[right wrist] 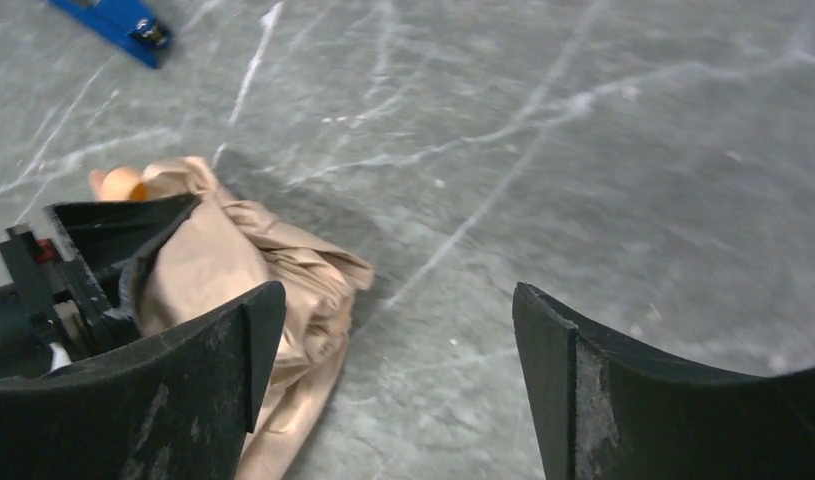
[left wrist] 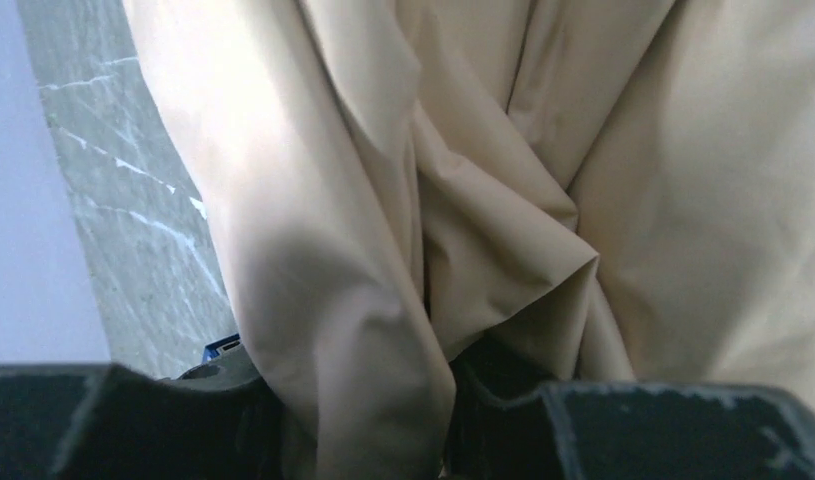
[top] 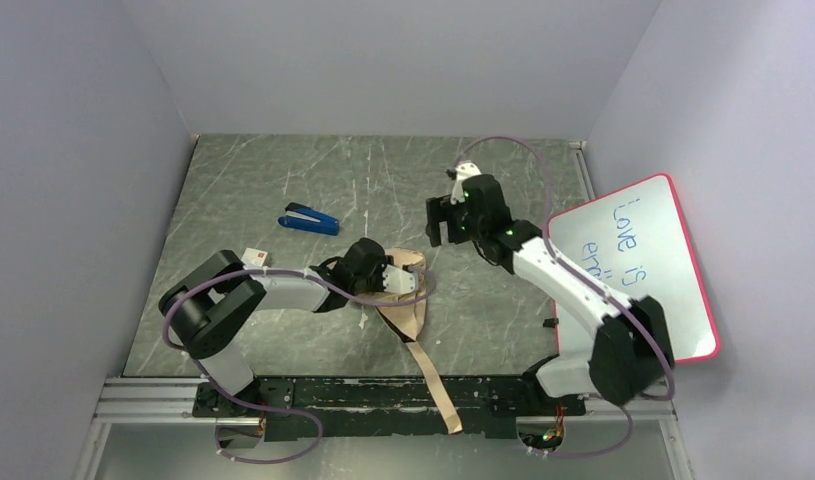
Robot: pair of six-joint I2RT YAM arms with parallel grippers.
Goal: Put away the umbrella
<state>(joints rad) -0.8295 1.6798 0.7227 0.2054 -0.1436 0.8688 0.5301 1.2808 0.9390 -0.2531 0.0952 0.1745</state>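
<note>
The umbrella [top: 408,300] lies folded in the middle of the table, cream-beige, with its strap [top: 438,385] trailing over the near edge. My left gripper [top: 381,275] is shut on its fabric. In the left wrist view the canopy [left wrist: 483,150] fills the frame and a fold sits between the gripper's [left wrist: 403,425] dark fingers. My right gripper [top: 441,222] is open and empty, above the table just behind and to the right of the umbrella. In the right wrist view the gripper [right wrist: 398,340] frames bare table, with the umbrella [right wrist: 233,260] and its tan handle [right wrist: 118,183] at left.
A blue stapler [top: 309,219] lies behind and to the left of the umbrella, and shows in the right wrist view [right wrist: 118,20]. A small white box [top: 254,257] sits by the left arm. A red-framed whiteboard [top: 643,265] leans at the right edge.
</note>
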